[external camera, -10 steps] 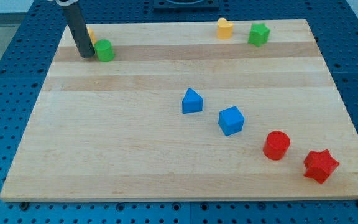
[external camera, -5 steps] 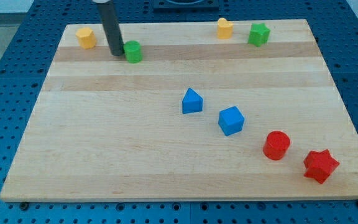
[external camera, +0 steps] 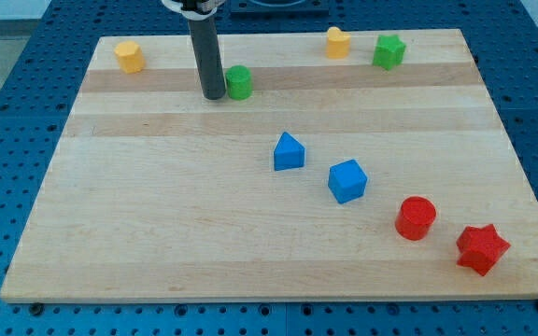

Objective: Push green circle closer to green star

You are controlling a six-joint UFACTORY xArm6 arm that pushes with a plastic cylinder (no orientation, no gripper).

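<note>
1. Pressing on the view's left side of the green circle (external camera: 239,82): my tip (external camera: 214,95) is down on the counter (external camera: 157,224), touching or just beside the block; the exact contact can't be made out.
2. No claw on this arm, just the straight dark rod, so nothing is open, shut or held. The rod runs up out of the view's top.
3. Green circle sits in the upper part of the counter, left of centre in the view.
4. Green star (external camera: 389,51) is near the view's top right corner of the counter, well apart from the green circle and slightly higher in the view.
5. Yellow block (external camera: 338,42) with a rounded top stands just to the view's left of the green star, close but not touching. It lies between circle and star, nearer the star.
6. Second yellow block (external camera: 129,56) is at the view's top left, on the far side of the rod from the circle.
7. Blue block with a peaked top (external camera: 289,151) and blue cube (external camera: 347,181) sit mid-counter, near each other, apart.
8. Red cylinder (external camera: 416,217) and red star (external camera: 482,248) are at the view's lower right, close together with a gap.
</note>
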